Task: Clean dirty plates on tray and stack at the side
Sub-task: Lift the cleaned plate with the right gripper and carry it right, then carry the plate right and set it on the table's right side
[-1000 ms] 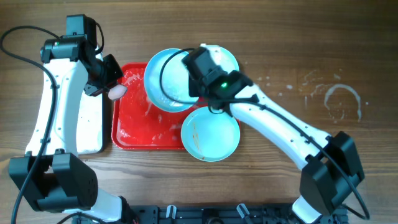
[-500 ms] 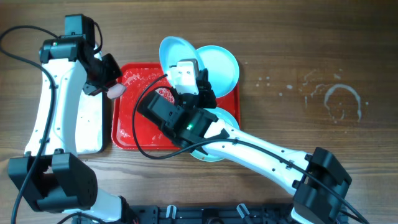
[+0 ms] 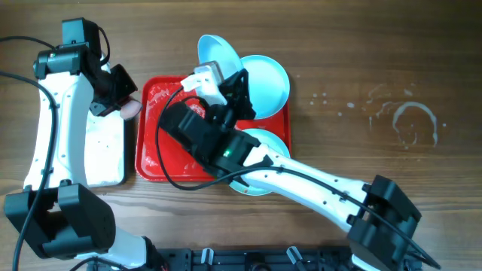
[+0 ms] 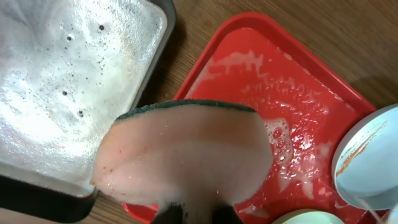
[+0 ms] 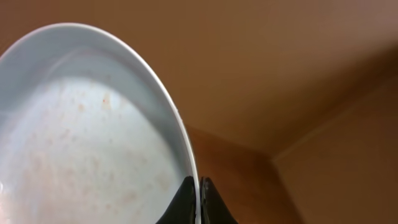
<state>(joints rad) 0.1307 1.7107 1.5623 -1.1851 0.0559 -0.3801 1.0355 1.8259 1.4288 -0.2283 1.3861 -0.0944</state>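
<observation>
My right gripper [image 5: 199, 200] is shut on the rim of a pale blue plate [image 5: 87, 130] with faint brownish specks and holds it tilted on edge above the far side of the red tray [image 3: 151, 162]; the plate also shows in the overhead view [image 3: 217, 54]. A second plate [image 3: 265, 81] lies at the tray's far right corner. A third plate [image 3: 267, 143] shows partly under the right arm. My left gripper [image 3: 120, 102] is shut on a wet pink sponge [image 4: 186, 152] with a green back, above the tray's left edge [image 4: 186, 81].
A black-rimmed tray with a white soapy inside [image 3: 105, 154] lies left of the red tray; it also shows in the left wrist view [image 4: 68, 81]. The red tray's floor [image 4: 292, 112] carries foam streaks. Dried water marks [image 3: 410, 120] sit on the wooden table at the right.
My right arm rose over the tray and tipped the held plate up onto its edge. My left gripper with the sponge shifted a little to the left.
</observation>
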